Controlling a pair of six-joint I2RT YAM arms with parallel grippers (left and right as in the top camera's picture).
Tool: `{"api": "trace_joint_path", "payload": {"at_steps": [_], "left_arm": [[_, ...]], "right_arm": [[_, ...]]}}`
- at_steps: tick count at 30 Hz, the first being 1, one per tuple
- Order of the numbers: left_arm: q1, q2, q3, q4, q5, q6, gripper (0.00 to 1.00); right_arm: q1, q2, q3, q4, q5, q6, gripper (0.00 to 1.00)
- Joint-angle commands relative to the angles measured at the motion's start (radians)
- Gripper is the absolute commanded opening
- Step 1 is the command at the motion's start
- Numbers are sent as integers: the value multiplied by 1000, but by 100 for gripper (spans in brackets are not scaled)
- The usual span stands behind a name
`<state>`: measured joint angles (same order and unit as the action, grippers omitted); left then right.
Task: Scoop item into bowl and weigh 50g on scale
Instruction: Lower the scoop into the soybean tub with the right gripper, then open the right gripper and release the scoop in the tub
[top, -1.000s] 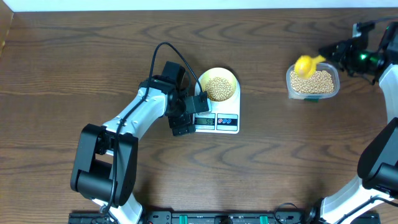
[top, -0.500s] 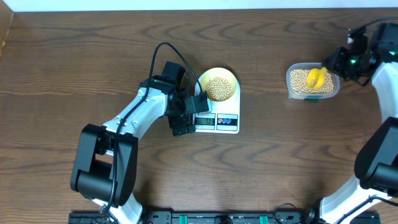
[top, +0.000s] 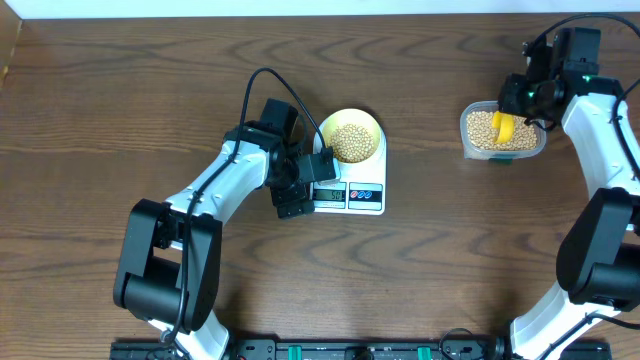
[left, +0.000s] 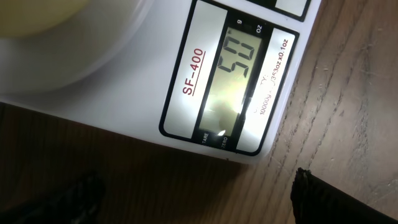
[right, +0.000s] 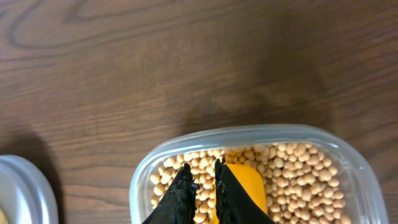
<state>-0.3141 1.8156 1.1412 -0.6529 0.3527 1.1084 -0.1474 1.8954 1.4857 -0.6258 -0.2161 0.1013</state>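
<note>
The pale-yellow bowl (top: 351, 136) holds tan beans (top: 350, 142) and stands on the white scale (top: 364, 198). My left gripper (top: 306, 186) is open and empty at the scale's left end. In the left wrist view its fingers (left: 199, 205) frame the lit display (left: 239, 87), whose digits look like 50. The bowl's edge (left: 37, 15) shows at the top left there. My right gripper (top: 513, 110) is over the clear tub (top: 466, 135) of beans (top: 520, 135). It (right: 204, 173) is shut on the yellow scoop (right: 245, 183), which lies in the beans (right: 298, 180).
The tub's rim (right: 249, 132) stands on the dark wood table at the right, well apart from the scale. A black cable (top: 262, 78) loops above the left arm. The table's far edge runs along the top of the overhead view.
My right gripper turned and moved down over the tub. The scoop went from above the tub's left edge down into the beans. The left arm, bowl and scale have not moved.
</note>
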Motion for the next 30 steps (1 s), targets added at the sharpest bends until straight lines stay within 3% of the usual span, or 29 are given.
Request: {"api": "trace_joint_path", "payload": {"at_steps": [1,3,8,16,18,20,24,30], "left_arm": [[5,-21,-8,-3,-5,17,98],[5,-21,-8,-3,-5,17,98],[5,-21,-8,-3,-5,17,98],[5,-20,-8,-3,-5,17,98],[5,-21,-8,-3,-5,17,98],[5,-21,-8,-3,-5,17,98],[5,-21,-8,-3,-5,17,98],[5,-21,-8,-3,-5,17,98]], "right_arm": [[8,5,-24,15,35,-13,9],[8,5,-41,37,34,-13,1],[11,5,-99,109,34,-13,1],[11,5,-148,175,40,-13,12],[11,5,-148,182,70,-13,25],[10,5,-148,197,106,-13,47],[10,5,-148,235,135,-13,99],[9,5,-148,286,156,-13,99]]}}
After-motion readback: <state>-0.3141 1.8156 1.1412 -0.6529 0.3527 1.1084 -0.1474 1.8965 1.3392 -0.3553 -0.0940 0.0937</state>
